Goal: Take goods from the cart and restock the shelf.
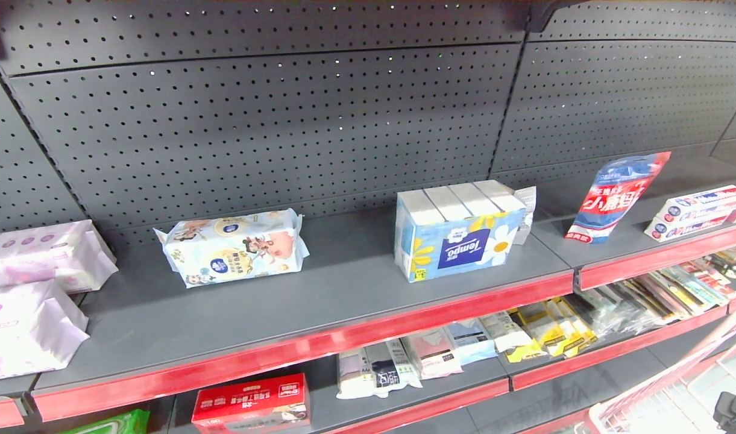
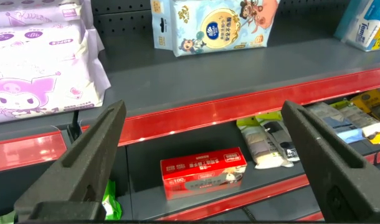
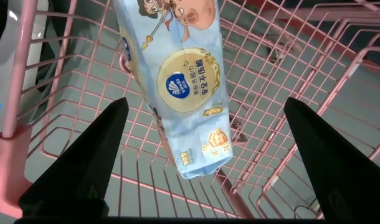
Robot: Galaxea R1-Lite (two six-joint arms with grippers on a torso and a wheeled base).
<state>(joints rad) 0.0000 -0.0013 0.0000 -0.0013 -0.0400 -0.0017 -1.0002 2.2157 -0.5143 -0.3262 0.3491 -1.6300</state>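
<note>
Now, left tool (image 2: 202,107) and right tool (image 3: 205,104) wide open, empty; one pack (image 3: 184,81), seemingly loose, in cart (image 3: 20,68).

I see shelf (image 1: 343,283) and cart (image 1: 669,398).
Wipes pack (image 1: 232,246) centre-left on shelf, tissue block (image 1: 458,232) right of it; cart lower right.

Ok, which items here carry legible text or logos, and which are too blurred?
Tissue multipack: large white brand word on a blue patch, legible.
Red-and-blue pouch: big white characters on a red band, legible.
Wipes pack in the cart: round blue logo clear, fine print blurred.
Cartoon pack on the shelf: matching logo, small.
Red box: white characters, too small.
Toothpaste boxes: too small.
</note>
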